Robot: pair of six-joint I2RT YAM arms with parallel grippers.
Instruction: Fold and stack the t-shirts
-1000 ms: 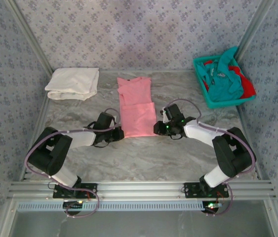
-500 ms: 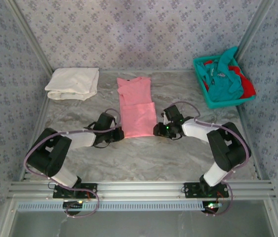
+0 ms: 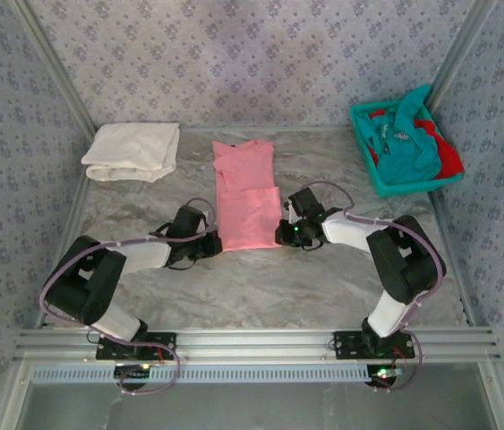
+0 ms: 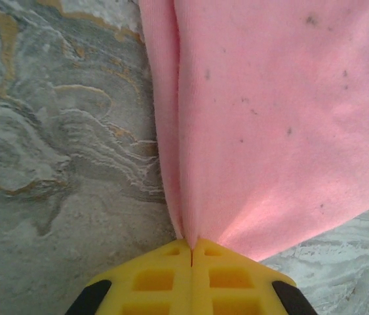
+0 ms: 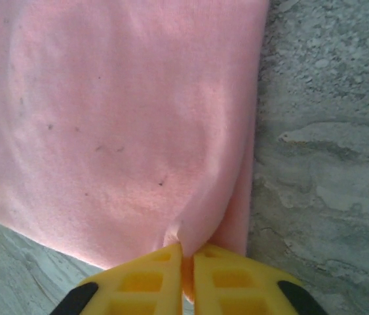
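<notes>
Presently the left gripper and right gripper each clamp a near corner of the salmon t-shirt; such shallow bites may slip on lifting, skewing the fold.

Left wrist view: the salmon pink t-shirt runs off the top and right edges. Its near corner disappears between the left jaws, so the depth of bite cannot be read. The yellow fingers are cut by the bottom edge.

Right wrist view: the salmon pink t-shirt runs off the top and left edges. A fold of it is hidden between the right jaws.

Top external view: both pinch points are too small to resolve. In the teal basket, the teal t-shirt covers most of the red t-shirt, so the item count cannot be told.
</notes>
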